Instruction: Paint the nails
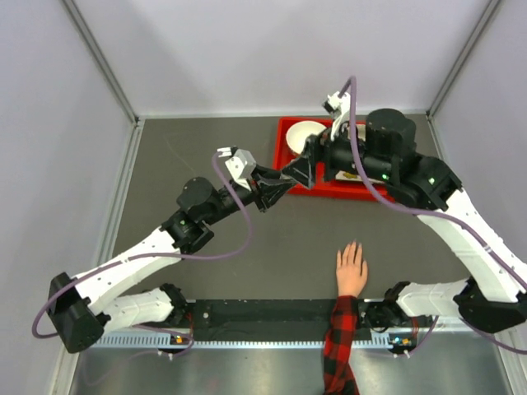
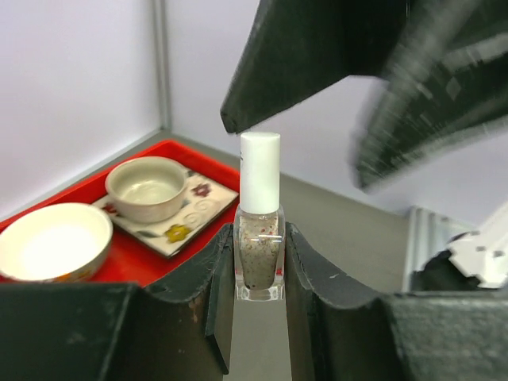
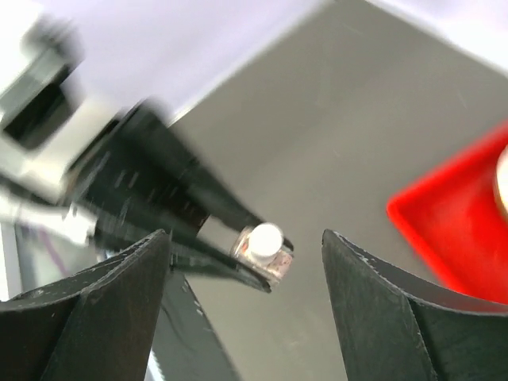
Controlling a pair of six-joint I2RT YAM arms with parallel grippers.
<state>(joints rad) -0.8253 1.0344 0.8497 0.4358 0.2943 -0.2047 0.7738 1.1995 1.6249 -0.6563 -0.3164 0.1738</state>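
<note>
Between the left jaws, closed narrow on its sides, stands one small clear glass bottle [image 2: 259, 246] of speckled polish with a white cylindrical cap, upright. Just above the cap hang the right jaws, spread wide and holding nothing. Their two black fingers [image 2: 302, 55] look blurred, and whether they touch the cap cannot be told. Beyond sits one red rectangular tray [image 2: 151, 258] carrying two bowls: one beige [image 2: 147, 188] on one flowered square plate [image 2: 190, 226], and one white [image 2: 51, 242]. Near the front edge of the dark grey surface [image 1: 206, 140], well apart from both arms, one light-skinned hand [image 1: 352, 271] in a red-and-black plaid sleeve [image 1: 339, 346] lies flat with five fingers forward. The nails [image 1: 356, 245] are too small to make out.
</note>
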